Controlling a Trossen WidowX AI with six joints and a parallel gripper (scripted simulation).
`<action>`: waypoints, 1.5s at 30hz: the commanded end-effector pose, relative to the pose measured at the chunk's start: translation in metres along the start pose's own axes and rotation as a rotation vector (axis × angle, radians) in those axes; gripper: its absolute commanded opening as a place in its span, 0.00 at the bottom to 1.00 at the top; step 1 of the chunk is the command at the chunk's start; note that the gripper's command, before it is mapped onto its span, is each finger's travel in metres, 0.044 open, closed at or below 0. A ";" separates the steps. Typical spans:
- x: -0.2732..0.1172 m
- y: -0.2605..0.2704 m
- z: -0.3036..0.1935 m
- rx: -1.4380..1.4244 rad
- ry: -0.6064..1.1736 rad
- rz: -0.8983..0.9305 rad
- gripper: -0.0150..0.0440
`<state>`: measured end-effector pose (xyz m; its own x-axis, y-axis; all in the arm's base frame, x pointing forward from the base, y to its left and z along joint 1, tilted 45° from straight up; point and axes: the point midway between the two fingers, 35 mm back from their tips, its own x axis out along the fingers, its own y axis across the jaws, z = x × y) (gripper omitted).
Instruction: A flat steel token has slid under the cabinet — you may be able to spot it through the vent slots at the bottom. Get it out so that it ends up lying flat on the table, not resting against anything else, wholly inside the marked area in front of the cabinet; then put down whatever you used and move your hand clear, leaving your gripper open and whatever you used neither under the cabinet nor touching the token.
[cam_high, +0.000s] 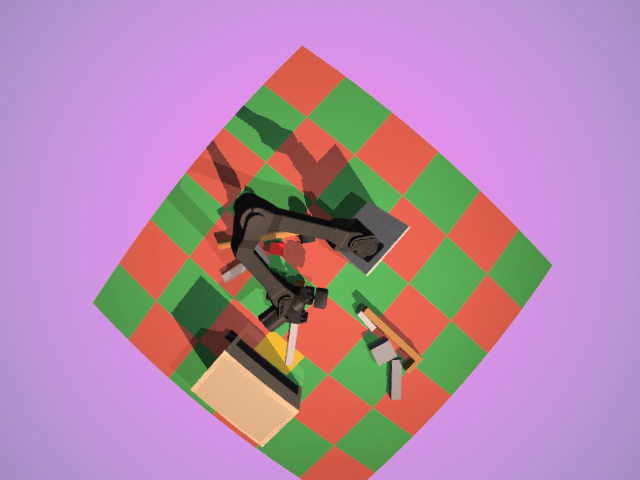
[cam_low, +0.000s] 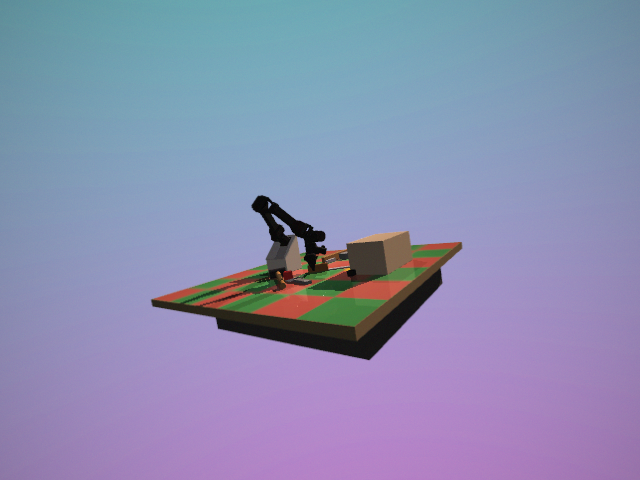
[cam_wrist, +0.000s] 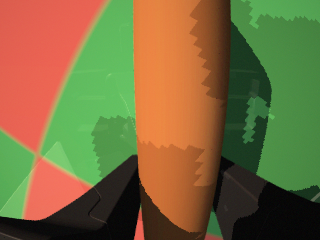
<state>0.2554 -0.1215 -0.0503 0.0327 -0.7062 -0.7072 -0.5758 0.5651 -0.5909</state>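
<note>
Wrist view: your fingers clamp the orange handle (cam_wrist: 180, 100) (cam_high: 299, 283). The token can't be made out — likely under the cabinet (cam_high: 245, 397) (cam_low: 367, 258); a skewed blade (cam_high: 292, 343) could catch the cabinet's front — twisting in your grip — or shove it deeper.

Red-and-green checkered table (cam_high: 444, 284) (cam_low: 330, 312), cabinet (cam_high: 245, 397) (cam_low: 366, 258) coloured pale tan, marked area (cam_high: 273, 347) filled in yellow, arm (cam_high: 305, 224) (cam_low: 290, 219) finished in black and dark brown, handle (cam_wrist: 175, 100) coloured orange
</note>
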 end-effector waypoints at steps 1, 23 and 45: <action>-0.002 0.003 0.007 -0.001 -0.009 -0.004 0.25; -0.002 0.021 0.023 -0.001 -0.010 -0.003 0.25; -0.002 0.040 0.038 0.000 -0.011 -0.003 0.25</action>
<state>0.2587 -0.0860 -0.0851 0.0330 -0.7049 -0.7085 -0.5762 0.5658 -0.5898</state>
